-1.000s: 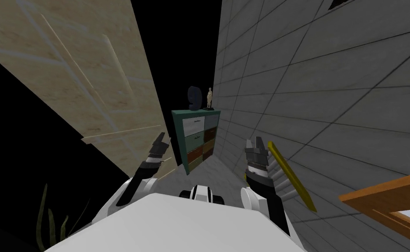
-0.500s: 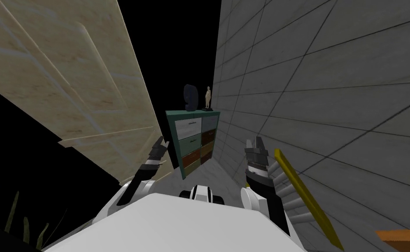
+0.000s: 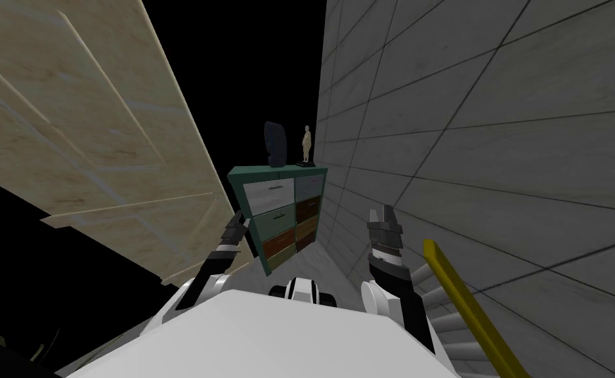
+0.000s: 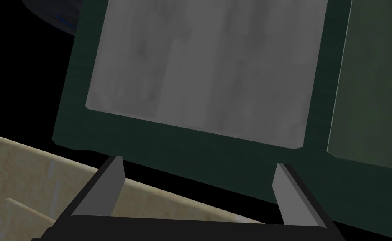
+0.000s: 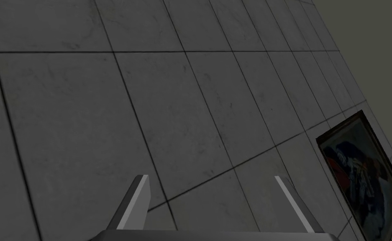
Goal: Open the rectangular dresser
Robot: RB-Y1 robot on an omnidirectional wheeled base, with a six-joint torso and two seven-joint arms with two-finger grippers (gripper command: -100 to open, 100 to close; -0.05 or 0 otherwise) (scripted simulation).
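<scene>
The dresser (image 3: 279, 210) stands ahead against the grey tiled wall, a dark green frame with two columns of drawer fronts in grey, green, brown and yellow, all flush. My left gripper (image 3: 239, 220) is raised just short of its left edge, fingers open. In the left wrist view the gripper (image 4: 199, 164) is open and empty, facing a grey drawer front (image 4: 207, 71) set in the green frame (image 4: 69, 121), apart from it. My right gripper (image 3: 383, 220) is held up beside the wall, open (image 5: 211, 178) and empty.
A dark rounded object (image 3: 274, 144) and a small pale figurine (image 3: 306, 146) stand on the dresser's top. A beige panelled wall (image 3: 69, 131) runs along the left. A yellow bar (image 3: 470, 315) with grey rungs hangs on the tiled wall (image 3: 483, 131) near my right arm.
I have moved closer to the dresser, which looks larger and sits further left. My left gripper has come nearer its left edge. The right gripper has kept its pose.
</scene>
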